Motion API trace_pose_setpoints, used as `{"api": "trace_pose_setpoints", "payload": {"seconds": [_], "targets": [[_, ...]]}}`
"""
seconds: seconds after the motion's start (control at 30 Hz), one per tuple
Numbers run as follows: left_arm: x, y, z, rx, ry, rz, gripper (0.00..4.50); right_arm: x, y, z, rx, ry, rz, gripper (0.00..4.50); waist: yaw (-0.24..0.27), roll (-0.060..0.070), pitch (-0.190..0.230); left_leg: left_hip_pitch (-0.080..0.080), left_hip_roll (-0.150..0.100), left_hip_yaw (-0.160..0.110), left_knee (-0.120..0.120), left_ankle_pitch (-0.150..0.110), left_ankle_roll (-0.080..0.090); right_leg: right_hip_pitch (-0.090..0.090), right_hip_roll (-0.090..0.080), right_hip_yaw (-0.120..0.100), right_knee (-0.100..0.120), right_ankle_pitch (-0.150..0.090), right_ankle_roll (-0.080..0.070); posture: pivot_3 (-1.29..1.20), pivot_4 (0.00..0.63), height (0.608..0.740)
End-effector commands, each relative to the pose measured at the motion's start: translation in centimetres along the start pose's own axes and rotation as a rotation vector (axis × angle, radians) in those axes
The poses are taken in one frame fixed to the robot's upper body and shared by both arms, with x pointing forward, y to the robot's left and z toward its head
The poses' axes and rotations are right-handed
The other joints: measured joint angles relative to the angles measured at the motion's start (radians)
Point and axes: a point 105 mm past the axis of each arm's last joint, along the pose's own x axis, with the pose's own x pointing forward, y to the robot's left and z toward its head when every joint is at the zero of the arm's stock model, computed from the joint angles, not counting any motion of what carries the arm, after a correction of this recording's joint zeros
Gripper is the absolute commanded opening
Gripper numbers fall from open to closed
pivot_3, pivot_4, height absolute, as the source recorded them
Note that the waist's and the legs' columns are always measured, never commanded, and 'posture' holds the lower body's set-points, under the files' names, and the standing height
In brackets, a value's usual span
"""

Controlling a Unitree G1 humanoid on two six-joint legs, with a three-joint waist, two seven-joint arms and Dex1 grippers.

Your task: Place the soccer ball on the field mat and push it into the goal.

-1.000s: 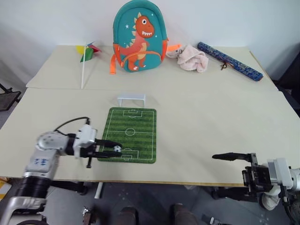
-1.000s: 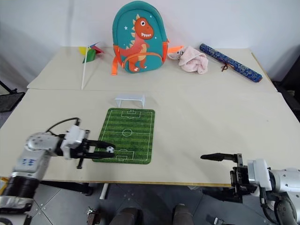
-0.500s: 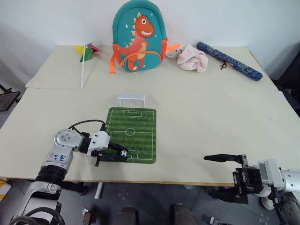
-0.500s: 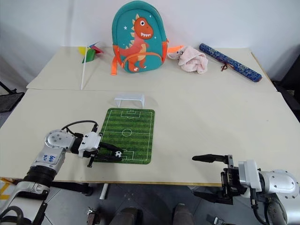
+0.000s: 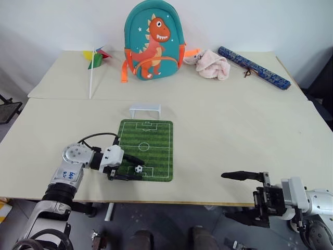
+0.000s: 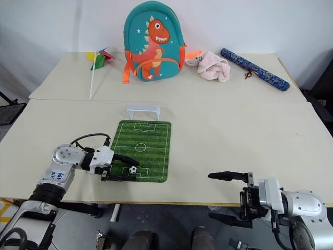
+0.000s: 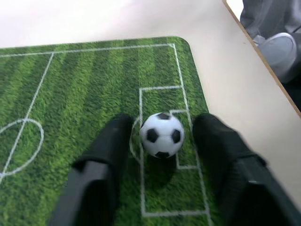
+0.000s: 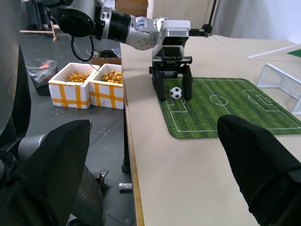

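So the big beige table (image 5: 234, 130) takes up most of the head view, and along its far edge at the top there's a teal dinosaur backpack (image 5: 154, 39) in the centre, a pinwheel (image 5: 95, 62) to the upper left, and a pink cloth (image 5: 212, 65) plus a dark blue patterned roll (image 5: 253, 67) to the upper right. The green field mat (image 5: 146, 148) lies left of centre, with the little white goal (image 5: 145, 110) just past its far short edge, toward the top of the frame. The left gripper (image 5: 134, 168) sits low over the mat's near left corner with its two black fingers parted, and the wrist view shows a sliver of green on both sides of the soccer ball (image 7: 162, 134), so the ball looks released and resting on the mat near the close-end penalty box. The right gripper (image 5: 240, 194) hangs off the table's front edge at the lower right, fingers spread wide and holding nothing. What could go sideways from here: the ball is tiny and round, so pulling the fingers back carelessly could clip it and roll it off the near edge. It's also sitting left of the goal's line, so a straight shove could send it wide, and too hard a push could knock the light goal back.
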Motion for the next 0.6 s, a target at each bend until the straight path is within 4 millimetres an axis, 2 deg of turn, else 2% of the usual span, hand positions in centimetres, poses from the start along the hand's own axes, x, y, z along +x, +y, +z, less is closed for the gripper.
{"api": "trace_pose_setpoints", "payload": {"seconds": [0.03, 0.17, 0.33, 0.5, 0.6], "targets": [[-0.2, 0.2, 0.8, 0.026, -0.028, 0.003, 2.58, 0.3, 0.0, 0.5, -0.016, -0.016, 0.000, 4.50, 0.000, 0.000, 0.000, 0.000, 0.000, 0.000, 0.000, 0.000, 0.000, 0.000, 0.000, 0.000, 0.000, 0.000, 0.000, 0.00, 0.150, 0.740], [-0.7, 0.0, 1.1, 0.036, -0.034, 0.007, 2.58, 0.3, 0.0, 0.3, -0.002, -0.015, 0.001, 4.50, -0.001, 0.000, 0.000, 0.000, 0.000, 0.000, 0.000, 0.000, 0.000, 0.000, 0.000, 0.000, 0.000, 0.000, 0.000, 0.00, 0.150, 0.740], [-1.4, 0.9, 2.0, 0.042, -0.069, 0.087, 2.58, 0.4, 0.1, 0.1, 0.020, -0.013, 0.008, 4.50, -0.001, 0.000, 0.000, 0.000, 0.000, 0.000, 0.000, 0.000, 0.000, 0.000, 0.000, 0.000, 0.000, 0.000, 0.000, 0.00, 0.150, 0.740], [-2.6, 0.4, 4.4, 0.045, -0.134, 0.078, 2.58, 0.4, 0.4, -0.3, 0.065, -0.009, 0.011, 4.50, -0.001, 0.000, 0.000, 0.000, 0.000, -0.001, 0.000, 0.000, 0.000, 0.000, 0.000, 0.000, 0.000, 0.000, 0.000, 0.00, 0.150, 0.740], [-5.4, -0.9, 6.5, 0.049, -0.106, 0.088, 2.58, -0.2, 0.8, -0.8, 0.093, 0.014, 0.019, 4.50, -0.007, 0.000, 0.000, 0.000, 0.002, -0.001, -0.001, 0.000, 0.000, 0.000, 0.001, 0.000, 0.000, 0.000, 0.000, 0.00, 0.150, 0.740]]}}
